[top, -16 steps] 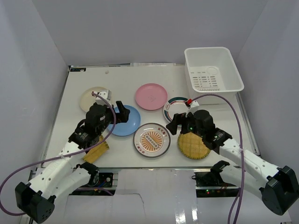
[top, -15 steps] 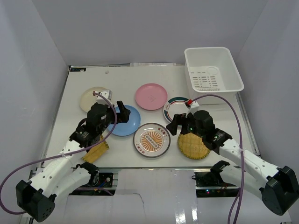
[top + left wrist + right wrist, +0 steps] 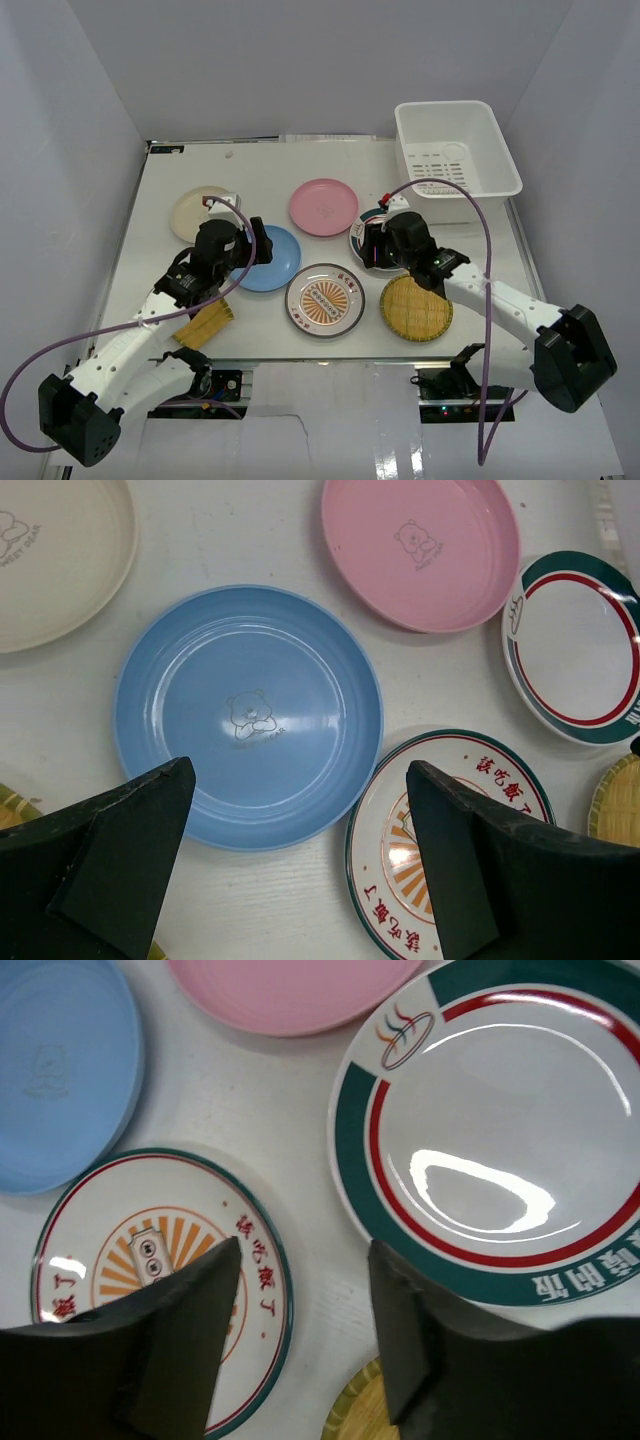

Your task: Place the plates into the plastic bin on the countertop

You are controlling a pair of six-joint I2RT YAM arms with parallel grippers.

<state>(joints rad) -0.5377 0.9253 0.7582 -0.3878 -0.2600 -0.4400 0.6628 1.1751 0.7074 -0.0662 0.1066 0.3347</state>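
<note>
Several plates lie on the countertop [image 3: 260,175]: cream [image 3: 198,212], pink [image 3: 323,206], blue [image 3: 270,258], a white one with a striped rim [image 3: 372,225], one with an orange centre [image 3: 325,299], and two yellow woven ones [image 3: 415,308] [image 3: 207,325]. The plastic bin [image 3: 505,160] stands at the back right with no plate in it. My left gripper [image 3: 300,770] hangs open above the near edge of the blue plate [image 3: 250,710]. My right gripper [image 3: 305,1250] is open and empty above the gap between the striped plate [image 3: 500,1150] and the orange-centred plate [image 3: 130,1230].
The left yellow woven plate lies partly under the left arm at the front edge. Purple cables loop over both arms. Side walls close in the countertop left, right and behind.
My right gripper has moved back a little, staying by the near edge of the striped plate. The left gripper has shifted slightly.
</note>
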